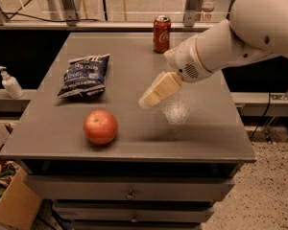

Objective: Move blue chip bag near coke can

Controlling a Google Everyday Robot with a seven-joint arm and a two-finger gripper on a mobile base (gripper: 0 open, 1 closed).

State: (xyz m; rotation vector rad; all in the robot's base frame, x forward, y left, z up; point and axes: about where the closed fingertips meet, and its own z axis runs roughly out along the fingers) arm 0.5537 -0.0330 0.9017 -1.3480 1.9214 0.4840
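The blue chip bag (84,75) lies flat on the left part of the grey table top (134,123). The coke can (161,33) stands upright at the back middle of the table. My gripper (151,98) hangs above the table's middle, to the right of the bag and in front of the can, pointing down and left. It holds nothing. My white arm (245,32) comes in from the upper right.
A red apple (101,127) sits near the front left of the table. A white pump bottle (9,83) stands on a lower shelf to the left. Drawers (129,193) are below the table top. A cardboard box (14,205) is at lower left.
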